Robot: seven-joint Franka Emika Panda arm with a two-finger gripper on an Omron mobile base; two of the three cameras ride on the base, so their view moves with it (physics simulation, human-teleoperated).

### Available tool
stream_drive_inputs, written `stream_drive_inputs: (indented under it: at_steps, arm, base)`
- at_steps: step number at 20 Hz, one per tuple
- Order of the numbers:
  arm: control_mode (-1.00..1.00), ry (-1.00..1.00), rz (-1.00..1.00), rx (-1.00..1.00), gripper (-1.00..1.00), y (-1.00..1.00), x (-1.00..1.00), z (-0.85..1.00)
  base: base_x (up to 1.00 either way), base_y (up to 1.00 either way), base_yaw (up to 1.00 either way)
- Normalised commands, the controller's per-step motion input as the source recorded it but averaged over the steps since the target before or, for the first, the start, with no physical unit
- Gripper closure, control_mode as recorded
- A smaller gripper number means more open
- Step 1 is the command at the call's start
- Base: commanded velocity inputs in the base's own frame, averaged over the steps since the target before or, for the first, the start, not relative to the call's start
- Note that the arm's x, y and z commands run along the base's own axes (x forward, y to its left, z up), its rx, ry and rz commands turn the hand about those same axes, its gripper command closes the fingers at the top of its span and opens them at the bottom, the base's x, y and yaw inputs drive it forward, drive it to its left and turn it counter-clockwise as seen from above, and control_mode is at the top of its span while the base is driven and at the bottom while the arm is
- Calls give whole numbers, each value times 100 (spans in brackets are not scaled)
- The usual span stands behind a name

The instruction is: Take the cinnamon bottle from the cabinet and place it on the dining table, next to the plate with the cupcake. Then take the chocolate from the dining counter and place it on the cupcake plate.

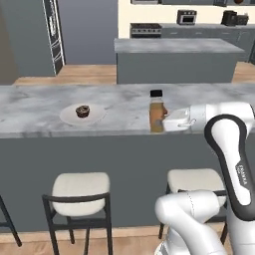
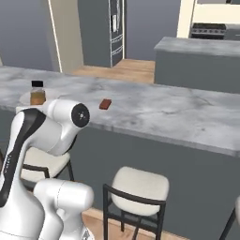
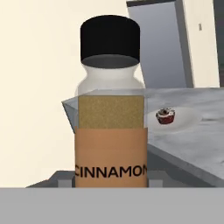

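From behind the arm on its left, the plate (image 1: 82, 114) lies on the grey marble table (image 1: 35, 107) with a dark cupcake (image 1: 82, 110) sitting at its middle. The cinnamon bottle (image 1: 157, 111) is held upright in the air to the right of the plate, well apart from it, close to the table's near edge; its lower part is brown with spice and a black cap tops it. The jaws (image 1: 166, 119) reach in from the right side of the bottle and sit against its lower body, clamped on it. Two pale-cushioned stools (image 1: 80, 191) stand under the table's front.

Seen from behind on the right, the bottle (image 2: 37, 93) rises just past the arm's white upper links, which hide its base. A small reddish-brown chocolate (image 2: 105, 103) lies flat on the table (image 2: 178, 112) to the right of the bottle, well apart from it and near the front edge. Another stool (image 2: 140, 185) stands below.

Looking along the hand, the bottle (image 3: 110, 113) is held upright right in front of the camera, its orange label reading CINNAMON, brown powder showing through the clear wall above the label, and a black cap on top. Grey finger pads (image 3: 66, 179) press at both sides of the label's lower edge, so the jaws are closed on the bottle. Beyond the bottle to its right, the plate (image 3: 186, 118) with the cupcake (image 3: 166, 116) rests on the table.
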Motion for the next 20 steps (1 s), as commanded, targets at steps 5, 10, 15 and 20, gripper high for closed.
stream_drive_inputs:
  at_steps: [5, 10, 15, 20]
  arm:
    - [100, 0, 0, 0, 100, 0, 0, 0]
    - [100, 0, 0, 0, 100, 0, 0, 0]
    - [100, 0, 0, 0, 100, 0, 0, 0]
    - [100, 0, 0, 0, 100, 0, 0, 0]
  base:
    - [-14, 64, -22]
    - [2, 34, -19]
    - [57, 47, -15]
    - [86, 43, -2]
